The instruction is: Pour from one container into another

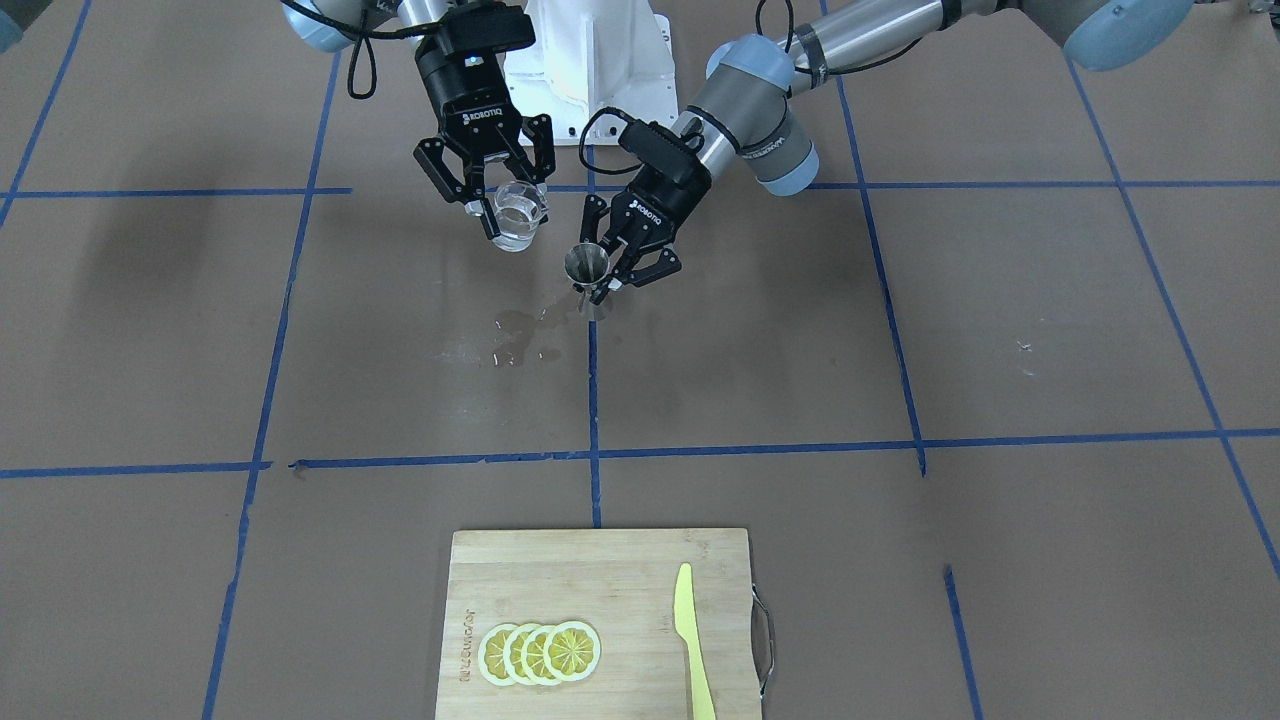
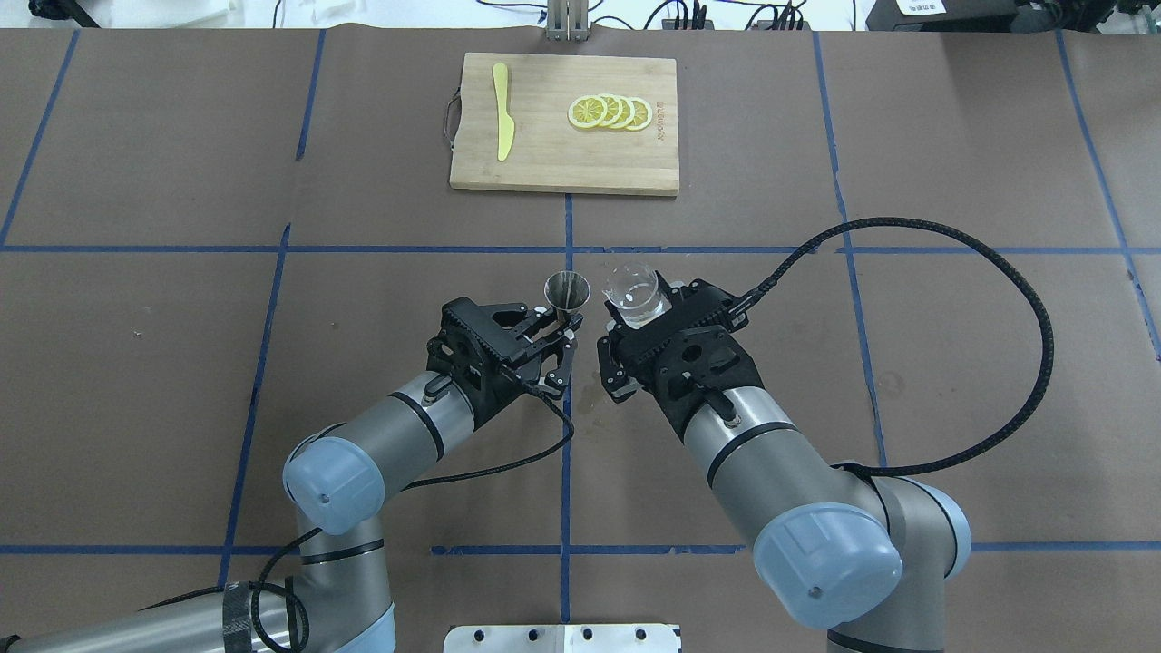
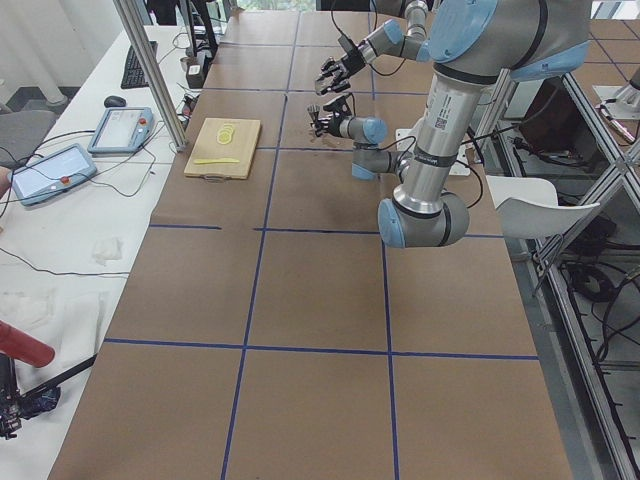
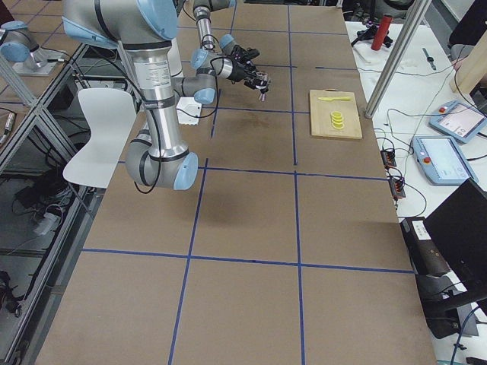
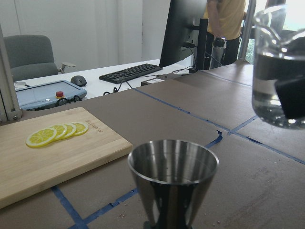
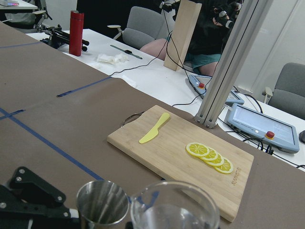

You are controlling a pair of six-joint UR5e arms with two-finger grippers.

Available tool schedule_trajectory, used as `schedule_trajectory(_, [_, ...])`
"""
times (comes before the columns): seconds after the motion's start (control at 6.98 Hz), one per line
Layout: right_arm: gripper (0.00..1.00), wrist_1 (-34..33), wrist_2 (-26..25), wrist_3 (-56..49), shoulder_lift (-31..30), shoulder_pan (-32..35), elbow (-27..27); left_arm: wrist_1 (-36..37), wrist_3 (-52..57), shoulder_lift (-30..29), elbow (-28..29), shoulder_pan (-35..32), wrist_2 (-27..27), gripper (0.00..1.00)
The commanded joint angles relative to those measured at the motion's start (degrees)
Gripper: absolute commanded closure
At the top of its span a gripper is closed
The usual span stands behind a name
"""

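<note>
My left gripper [image 1: 603,281] is shut on the waist of the steel jigger [image 1: 588,268], which stands upright with its open cone up, low over the table. In the overhead view the jigger [image 2: 567,292] sits just left of the clear glass cup [image 2: 633,292]. My right gripper [image 1: 508,216] is shut on that glass cup [image 1: 519,214], holding it raised and roughly upright with clear liquid inside. The left wrist view has the jigger [image 5: 172,180] at bottom centre and the glass [image 5: 279,71] higher, at the right. From the right wrist, the glass rim [image 6: 174,210] and jigger [image 6: 102,202] are side by side.
A wet patch [image 1: 520,335] lies on the brown table cover beside the jigger's base. At the far side from the robot lies a bamboo cutting board [image 2: 562,154] with several lemon slices [image 2: 609,112] and a yellow knife [image 2: 502,122]. Blue tape lines cross the table.
</note>
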Motion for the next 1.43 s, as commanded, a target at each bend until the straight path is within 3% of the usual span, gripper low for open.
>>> schedule_trajectory(0.0, [0.78, -3.55, 1.31, 0.07, 1.28, 0.6, 0.05, -0.07, 0.79, -0.17, 0.02, 0.08, -0.52, 1.0])
schedule_trajectory(0.43, [0.78, -9.35, 4.3, -0.02, 3.12, 2.44, 0.14, -0.07, 2.99, -0.78, 0.02, 0.26, -0.52, 1.0])
schedule_trajectory(1.29, [0.78, -18.48, 4.39, -5.55, 3.22, 2.36, 4.96, -0.07, 2.99, -1.23, 0.37, 0.26, -0.61, 1.0])
